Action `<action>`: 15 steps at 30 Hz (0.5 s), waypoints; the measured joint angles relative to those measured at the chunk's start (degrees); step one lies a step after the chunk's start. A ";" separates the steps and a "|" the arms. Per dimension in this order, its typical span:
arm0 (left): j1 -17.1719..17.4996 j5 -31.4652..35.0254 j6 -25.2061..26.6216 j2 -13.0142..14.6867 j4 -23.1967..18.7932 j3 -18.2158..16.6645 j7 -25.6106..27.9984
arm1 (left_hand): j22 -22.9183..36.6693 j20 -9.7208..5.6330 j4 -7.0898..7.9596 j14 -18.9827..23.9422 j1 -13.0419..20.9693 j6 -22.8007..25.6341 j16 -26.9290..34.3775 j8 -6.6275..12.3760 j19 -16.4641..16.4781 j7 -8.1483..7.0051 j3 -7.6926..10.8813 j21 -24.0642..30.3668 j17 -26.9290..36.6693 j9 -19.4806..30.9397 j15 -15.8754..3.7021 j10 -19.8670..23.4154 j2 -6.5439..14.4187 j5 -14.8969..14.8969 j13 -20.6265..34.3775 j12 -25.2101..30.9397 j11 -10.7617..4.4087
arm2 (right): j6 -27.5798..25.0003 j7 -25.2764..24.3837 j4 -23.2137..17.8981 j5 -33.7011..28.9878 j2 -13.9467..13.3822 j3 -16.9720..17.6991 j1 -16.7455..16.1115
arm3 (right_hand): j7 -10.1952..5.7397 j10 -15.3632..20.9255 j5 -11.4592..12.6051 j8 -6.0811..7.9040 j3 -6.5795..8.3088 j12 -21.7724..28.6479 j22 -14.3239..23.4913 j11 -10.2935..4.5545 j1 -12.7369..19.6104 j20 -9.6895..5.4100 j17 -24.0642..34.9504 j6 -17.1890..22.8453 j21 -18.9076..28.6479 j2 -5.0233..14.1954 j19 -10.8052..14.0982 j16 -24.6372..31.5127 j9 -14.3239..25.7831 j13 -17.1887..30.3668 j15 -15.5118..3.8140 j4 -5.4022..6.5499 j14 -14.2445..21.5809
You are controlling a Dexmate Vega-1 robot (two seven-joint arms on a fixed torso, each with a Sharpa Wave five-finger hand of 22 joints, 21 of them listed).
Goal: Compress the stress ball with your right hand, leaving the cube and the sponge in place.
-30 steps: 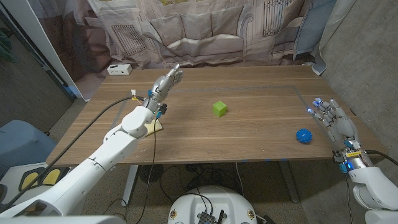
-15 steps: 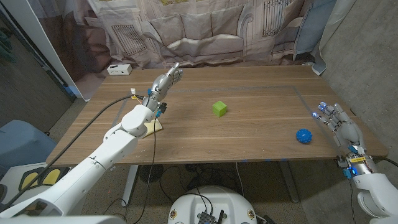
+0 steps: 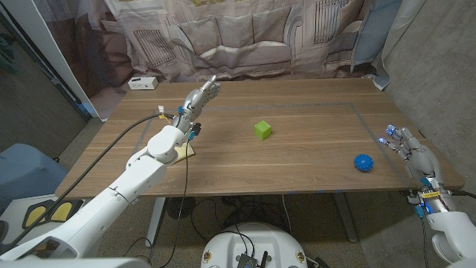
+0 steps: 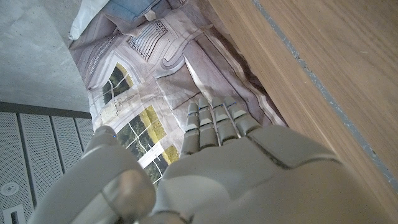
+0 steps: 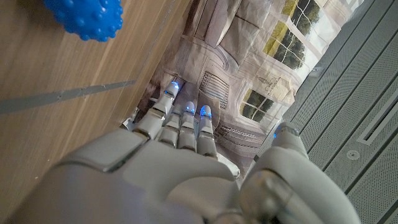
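Observation:
The blue spiky stress ball (image 3: 362, 162) lies near the table's right front, also seen in the right wrist view as stress ball (image 5: 84, 17). My right hand (image 3: 410, 151) hovers off the table's right edge, right of the ball and apart from it, fingers straight and holding nothing; the right hand (image 5: 180, 162) shows its thumb side. A green cube (image 3: 262, 129) sits mid-table. A yellow sponge (image 3: 183, 152) lies partly under my left forearm. My left hand (image 3: 198, 97) is raised over the left half with fingers extended, empty; the left hand (image 4: 211, 162) points at the backdrop.
A white box (image 3: 142, 83) stands at the table's (image 3: 312, 171) far left corner. A grey tape line (image 3: 357, 112) runs across the right side. A printed curtain (image 3: 245, 37) hangs behind. A black cable (image 3: 119, 141) trails along my left arm.
My right hand has drawn back to the right and toward the front, away from the stress ball. The left arm, cube, ball and sponge have stayed put.

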 measured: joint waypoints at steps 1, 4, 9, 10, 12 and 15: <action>0.00 0.09 0.00 0.00 -0.09 0.03 0.02 | 0.00 -0.19 0.00 0.00 0.00 0.00 0.00 0.00 0.19 0.00 0.00 0.00 0.00 0.00 0.00 0.00 0.00 0.00 0.00 0.00 0.00 | 0.03 -0.59 0.14 -0.99 0.31 0.31 0.00 | 0.13 0.00 0.00 0.00 0.00 0.00 0.00 0.00 0.00 0.00 0.00 0.13 0.00 0.00 0.00 0.00 0.00 0.00 0.14 0.00 0.14; -0.01 0.18 0.00 0.00 -0.32 0.08 0.07 | 0.00 -0.27 0.00 0.00 0.00 0.00 0.00 0.00 0.27 0.00 0.00 0.00 0.00 0.00 0.00 0.00 0.00 0.00 0.00 0.00 0.00 | 0.03 -1.86 0.20 -3.21 0.69 0.69 -0.02 | 0.11 0.24 0.00 0.00 0.00 0.00 0.00 -0.25 0.00 0.00 0.00 0.51 0.00 0.00 0.00 0.00 0.00 0.00 0.00 0.00 0.61; -0.01 0.27 0.21 0.00 -0.55 0.10 0.16 | 0.00 -0.04 -0.01 0.00 0.00 -0.01 0.00 0.00 0.50 0.00 -0.01 0.00 0.00 0.00 0.00 0.00 0.00 0.00 0.00 0.00 0.00 | -0.44 -4.38 -0.23 -7.77 1.80 1.94 -0.40 | 0.11 0.56 0.00 0.00 0.00 0.00 0.00 -0.07 0.53 0.28 0.00 0.51 0.00 0.06 0.34 0.00 0.00 0.00 0.00 0.00 0.61; -0.01 0.28 0.26 0.01 -0.62 0.11 0.17 | 0.00 -0.01 -0.15 0.00 0.00 -0.01 0.00 0.00 0.52 0.00 -0.15 0.00 0.00 0.00 0.00 0.00 0.00 0.00 0.00 0.00 0.00 | -0.79 -5.13 -0.44 -9.11 1.99 2.20 -0.51 | 0.11 0.61 0.00 0.00 0.09 0.00 0.00 -0.01 0.53 0.09 0.00 0.51 0.00 0.06 0.53 0.00 0.00 0.00 0.00 -0.09 0.61; -0.01 0.30 0.37 0.04 -0.73 0.11 0.19 | 0.00 0.04 -0.24 0.00 0.00 -0.01 0.00 0.00 0.58 0.00 -0.24 0.00 0.00 0.00 0.00 0.00 0.00 0.00 0.00 0.00 0.00 | -1.30 -6.13 -0.85 -10.92 2.34 2.64 -0.70 | 0.11 0.61 0.00 0.00 0.23 0.00 0.00 -0.01 0.53 0.00 0.00 0.51 0.00 0.06 0.62 0.00 0.00 0.00 0.00 -0.23 0.61; -0.01 0.38 0.52 0.11 -0.92 0.13 0.22 | 0.00 0.04 -0.24 0.00 0.00 -0.01 0.00 0.00 0.58 0.00 -0.24 0.00 0.00 0.00 0.00 0.00 0.00 0.00 0.00 0.00 0.00 | -2.59 -8.38 -1.78 -15.58 3.17 3.64 -1.14 | 0.11 0.61 0.00 0.00 0.12 0.00 0.00 -0.01 0.53 0.00 0.00 0.51 0.00 0.06 0.62 0.00 0.00 0.00 -0.21 -0.35 0.81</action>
